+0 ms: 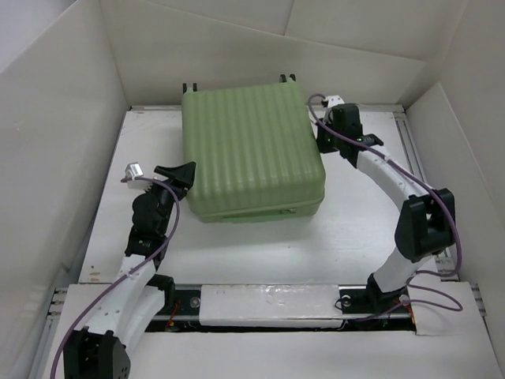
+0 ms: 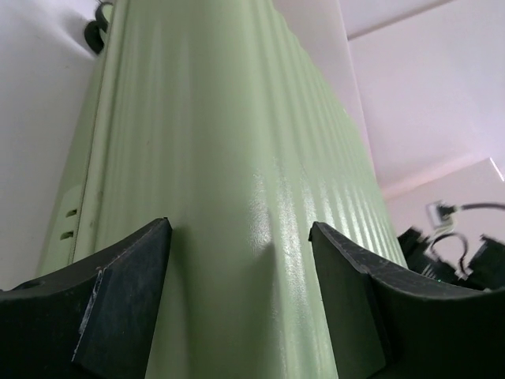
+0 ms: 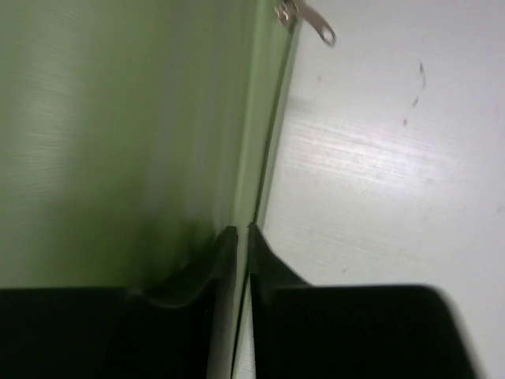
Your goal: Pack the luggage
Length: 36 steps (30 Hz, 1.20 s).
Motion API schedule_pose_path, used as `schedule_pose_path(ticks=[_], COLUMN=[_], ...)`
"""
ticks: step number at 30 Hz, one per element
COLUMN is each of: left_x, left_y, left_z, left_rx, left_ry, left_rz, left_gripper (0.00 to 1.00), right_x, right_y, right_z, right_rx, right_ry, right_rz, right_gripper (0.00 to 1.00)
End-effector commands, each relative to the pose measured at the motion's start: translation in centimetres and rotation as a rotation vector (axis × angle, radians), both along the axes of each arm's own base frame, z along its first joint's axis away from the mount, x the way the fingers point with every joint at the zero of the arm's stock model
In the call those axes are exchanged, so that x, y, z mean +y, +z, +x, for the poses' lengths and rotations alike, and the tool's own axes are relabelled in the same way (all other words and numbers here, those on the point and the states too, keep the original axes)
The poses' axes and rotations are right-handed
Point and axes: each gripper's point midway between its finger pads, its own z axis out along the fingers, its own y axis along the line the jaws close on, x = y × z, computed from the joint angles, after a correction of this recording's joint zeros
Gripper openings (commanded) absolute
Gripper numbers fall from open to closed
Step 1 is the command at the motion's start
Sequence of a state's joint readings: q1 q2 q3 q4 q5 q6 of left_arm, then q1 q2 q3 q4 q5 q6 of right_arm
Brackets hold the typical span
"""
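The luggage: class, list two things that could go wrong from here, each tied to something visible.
The right gripper, jaws shut, has its tips at the seam of the closed luggage; they may skid off or shove it sideways.
The left gripper, jaws open, faces its glossy ribbed side; a grip there could slip.

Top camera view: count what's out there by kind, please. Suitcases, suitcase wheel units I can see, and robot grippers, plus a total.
Pale green ribbed hard-shell suitcase: 1
Black wheel units at its far edge: 2
Black two-finger robot grippers: 2, the left gripper and the right gripper
Total: 5
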State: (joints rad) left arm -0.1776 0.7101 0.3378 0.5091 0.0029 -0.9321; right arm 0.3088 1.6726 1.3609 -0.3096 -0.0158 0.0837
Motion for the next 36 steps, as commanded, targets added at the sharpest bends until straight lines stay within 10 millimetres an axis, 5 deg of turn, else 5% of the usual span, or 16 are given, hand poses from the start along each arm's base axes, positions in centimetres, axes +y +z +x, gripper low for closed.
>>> schedule_pose_path(ticks=[1, 6, 7, 8, 9, 10, 11, 13, 14, 16, 17, 19, 20, 21, 27, 36], left_x=[-9.4, -9.6, -9.6, -9.6, -9.1, -8.4, -7.5, -5.6, -5.0, -4.1, -4.0, -3.8, -3.7, -3.5, -4.6, -6.1], left_y=[0.8, 3.9, 4.3, 4.6, 5.0, 5.2, 5.4, 4.4, 3.8, 3.0, 0.9, -0.5, -3.0, -3.9, -8.7, -8.6], left_z=[-6.0, -5.8, -5.6, -5.8, -5.3, -5.0, -4.9, -4.5, -4.6, -4.9, -5.2, -6.0, -6.5, -6.8, -8.5, -8.1], left_rx=[0.081, 0.028, 0.016, 0.012, 0.008, 0.048, 0.033, 0.069, 0.082, 0.086, 0.129, 0.143, 0.189, 0.203, 0.208, 0.114], left_ry=[-0.53, -0.542, -0.542, -0.551, -0.515, -0.471, -0.427, -0.32, -0.294, -0.259, -0.262, -0.263, -0.266, -0.256, -0.319, -0.372], left_rz=[-0.073, -0.054, -0.036, -0.016, 0.019, 0.066, 0.128, 0.177, 0.193, 0.206, 0.212, 0.205, 0.212, 0.197, 0.083, -0.078], left_gripper=[0.67, 0.71, 0.72, 0.74, 0.75, 0.77, 0.78, 0.84, 0.86, 0.87, 0.87, 0.85, 0.83, 0.75, 0.7, 0.6], right_x=[4.9, 1.8, 1.6, 0.9, 1.4, 1.8, 1.3, 3.0, 3.5, 4.2, 3.7, 3.3, 3.1, 3.1, 2.9, 2.2], right_y=[15.3, 21.6, 20.6, 22.8, 22.6, 18.8, 20.5, 17.7, 12.8, 11.2, 7.0, 5.9, 4.8, 2.4, 0.7, -0.2], right_z=[-1.7, -6.0, -7.2, -10.1, -12.1, -13.5, -16.6, -19.9, -20.9, -23.7, -23.7, -24.4, -24.3, -24.4, -21.2, -18.3], right_rx=[-0.279, -0.395, -0.386, -0.457, -0.464, -0.406, -0.491, -0.46, -0.373, -0.371, -0.31, -0.331, -0.327, -0.304, -0.366, -0.421], right_ry=[0.203, 0.144, 0.139, 0.147, 0.169, 0.183, 0.207, 0.287, 0.298, 0.324, 0.271, 0.236, 0.215, 0.209, 0.15, 0.182], right_rz=[0.274, 0.255, 0.249, 0.255, 0.261, 0.263, 0.307, 0.378, 0.376, 0.451, 0.42, 0.46, 0.458, 0.439, 0.405, 0.405], right_gripper=[0.21, 0.48, 0.5, 0.5, 0.49, 0.45, 0.36, 0.23, 0.16, 0.03, 0.0, 0.0, 0.0, 0.0, 0.1, 0.39])
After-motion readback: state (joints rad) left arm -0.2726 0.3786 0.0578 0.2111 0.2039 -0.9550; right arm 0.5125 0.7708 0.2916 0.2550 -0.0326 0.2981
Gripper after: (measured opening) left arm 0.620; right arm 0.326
